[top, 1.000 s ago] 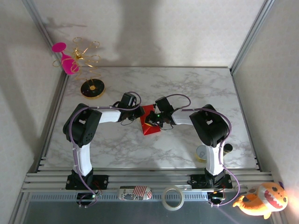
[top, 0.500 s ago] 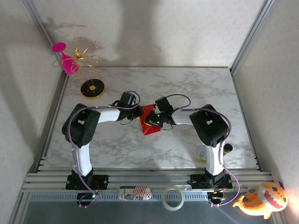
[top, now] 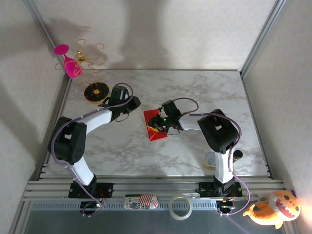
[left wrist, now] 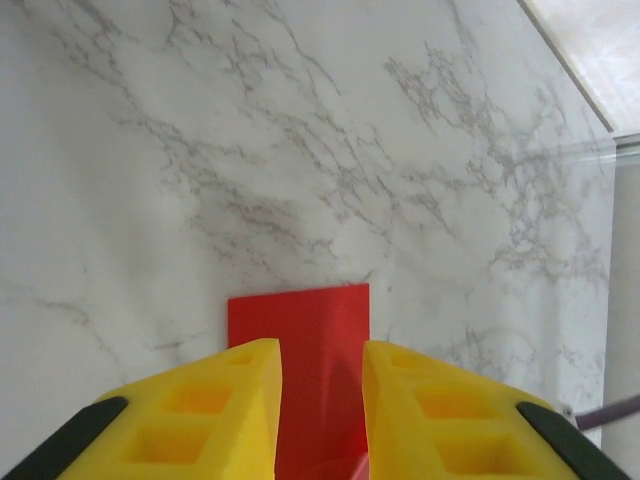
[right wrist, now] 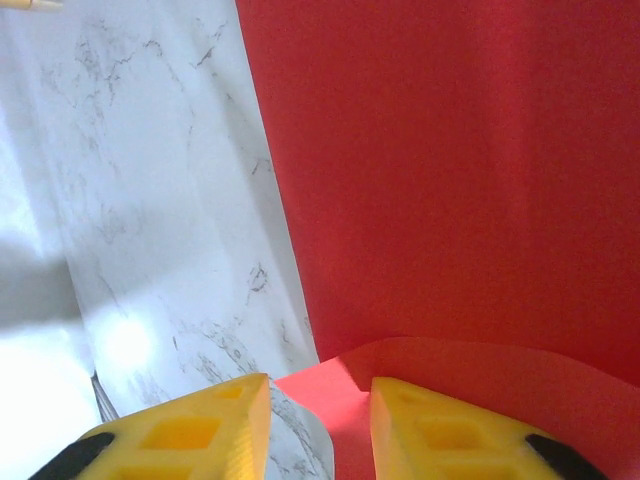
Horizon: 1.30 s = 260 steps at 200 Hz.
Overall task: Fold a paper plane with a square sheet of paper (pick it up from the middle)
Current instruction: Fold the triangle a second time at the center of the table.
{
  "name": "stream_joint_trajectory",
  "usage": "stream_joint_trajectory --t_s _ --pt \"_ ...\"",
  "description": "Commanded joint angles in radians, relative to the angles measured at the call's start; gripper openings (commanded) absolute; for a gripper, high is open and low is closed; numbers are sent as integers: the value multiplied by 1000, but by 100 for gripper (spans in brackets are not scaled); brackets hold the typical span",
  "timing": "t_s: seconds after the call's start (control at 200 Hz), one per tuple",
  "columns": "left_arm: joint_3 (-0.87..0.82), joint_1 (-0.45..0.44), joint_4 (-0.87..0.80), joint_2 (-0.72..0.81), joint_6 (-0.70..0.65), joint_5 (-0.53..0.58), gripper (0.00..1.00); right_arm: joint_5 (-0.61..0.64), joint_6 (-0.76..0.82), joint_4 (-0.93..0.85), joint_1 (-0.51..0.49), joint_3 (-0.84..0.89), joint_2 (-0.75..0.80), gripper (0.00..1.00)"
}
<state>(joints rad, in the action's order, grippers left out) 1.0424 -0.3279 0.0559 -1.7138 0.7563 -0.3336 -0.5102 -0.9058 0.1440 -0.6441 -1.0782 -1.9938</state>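
Note:
The square sheet of paper (top: 155, 124) is bright red and lies partly folded on the marble table (top: 195, 92), near the middle. My right gripper (top: 157, 127) hovers low over its near part, open. In the right wrist view a raised red flap (right wrist: 440, 370) curls up between the two yellow fingers (right wrist: 200, 425), which do not pinch it. My left gripper (top: 133, 103) stands off to the sheet's left, open and holding nothing. In the left wrist view the sheet (left wrist: 298, 325) lies flat on the table, showing through the gap in the left gripper (left wrist: 322, 348).
A pink wine glass (top: 68, 62) hangs on a gold wire rack (top: 90, 57) with a round base (top: 96, 92) at the back left. A small cup (top: 210, 160) sits by the right arm's base. A tape roll (top: 180, 206) and an orange plush toy (top: 273, 209) lie on the front rail.
My left arm has swung away from the sheet toward the back left, and its jaws have parted. The right gripper has opened in place over the sheet, letting go of the flap.

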Motion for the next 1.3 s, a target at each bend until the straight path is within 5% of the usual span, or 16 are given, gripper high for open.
stream_joint_trajectory --t_s 0.0,0.416,0.886,1.297 --pt "-57 -11 -4 27 17 -31 28 29 10 -36 -6 11 -29 36" --pt "-165 -103 42 15 50 -113 19 65 36 -71 -5 26 -26 34" --pt "-175 -155 105 -51 91 -159 5 86 45 -100 -5 28 -37 6" --pt "-133 -167 35 -104 51 -91 0 87 44 -100 -5 32 -23 3"
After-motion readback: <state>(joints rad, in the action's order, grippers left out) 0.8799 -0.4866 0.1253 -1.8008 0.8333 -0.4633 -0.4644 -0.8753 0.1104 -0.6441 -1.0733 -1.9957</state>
